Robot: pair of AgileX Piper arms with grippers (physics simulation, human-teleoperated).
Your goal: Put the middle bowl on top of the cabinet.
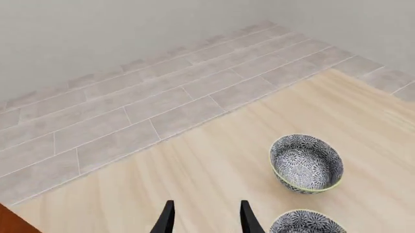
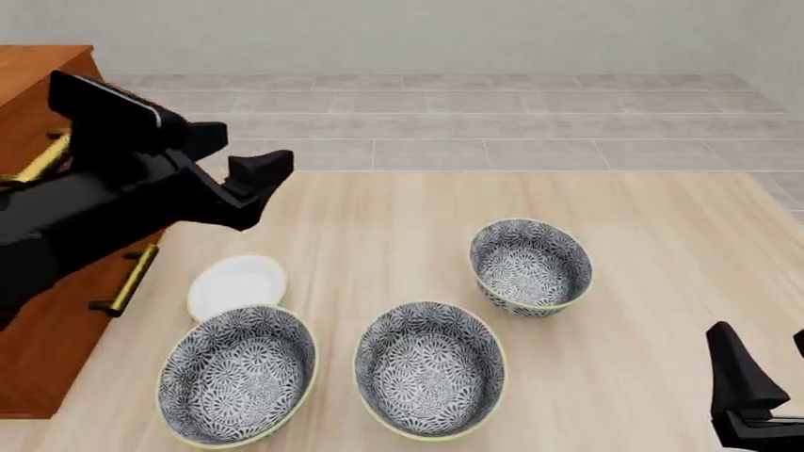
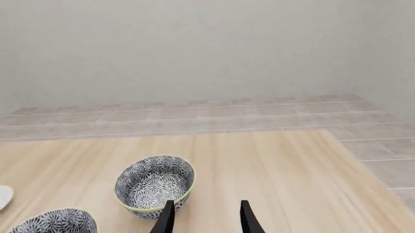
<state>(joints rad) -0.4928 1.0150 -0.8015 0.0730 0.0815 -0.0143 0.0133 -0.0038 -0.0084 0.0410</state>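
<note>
Not started, by my reading. Middle bowl [image 2: 430, 368] sits on desk [image 2: 653, 282] between its two look-alikes, ungrasped. Cabinet [image 2: 38, 330] stands at desk's left edge. Left gripper [image 1: 204, 218] jaws apart, empty; right gripper [image 3: 204, 217] likewise. Grasp, lift and placing remain.

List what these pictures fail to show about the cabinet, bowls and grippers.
- Cabinet: front view, its top and front mostly hidden by the left arm and cut by the frame's left edge.
- Right gripper: front view, cut off at the corner.
- Middle bowl: both wrist views show only a sliver at the frame edge.
</note>
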